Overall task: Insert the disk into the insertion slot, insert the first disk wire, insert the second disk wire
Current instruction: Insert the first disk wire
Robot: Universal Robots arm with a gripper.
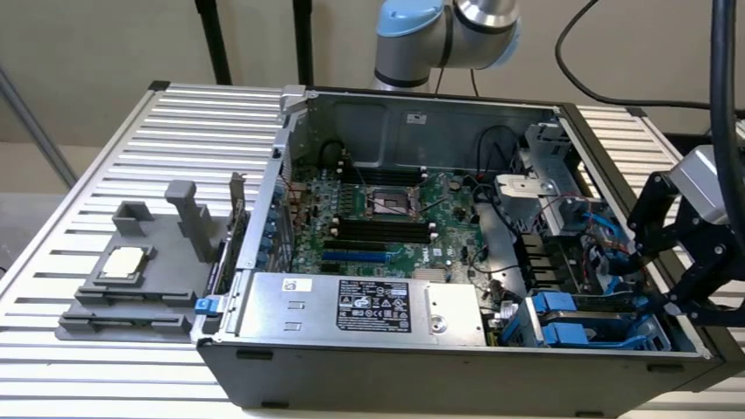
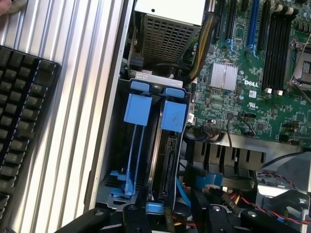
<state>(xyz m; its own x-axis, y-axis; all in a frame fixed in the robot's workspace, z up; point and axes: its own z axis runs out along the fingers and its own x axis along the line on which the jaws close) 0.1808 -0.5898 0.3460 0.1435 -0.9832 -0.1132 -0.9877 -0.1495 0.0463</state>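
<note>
Wrist view: insertion slot point(image 2: 112, 145) w/ disk point(image 2: 167, 162)

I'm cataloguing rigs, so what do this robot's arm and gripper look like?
The arm has silver-grey joints with light blue end caps. The gripper is black, built of jointed bar links, on a pale grey wrist block. Black cables hang beside it.

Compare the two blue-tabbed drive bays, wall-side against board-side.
The board-side bay holds a disk; the wall-side bay looks empty. The board-side bay shows a dark connector edge, the wall-side bay a bare blue rail. Both are blue-tabbed and stand side by side.
</note>
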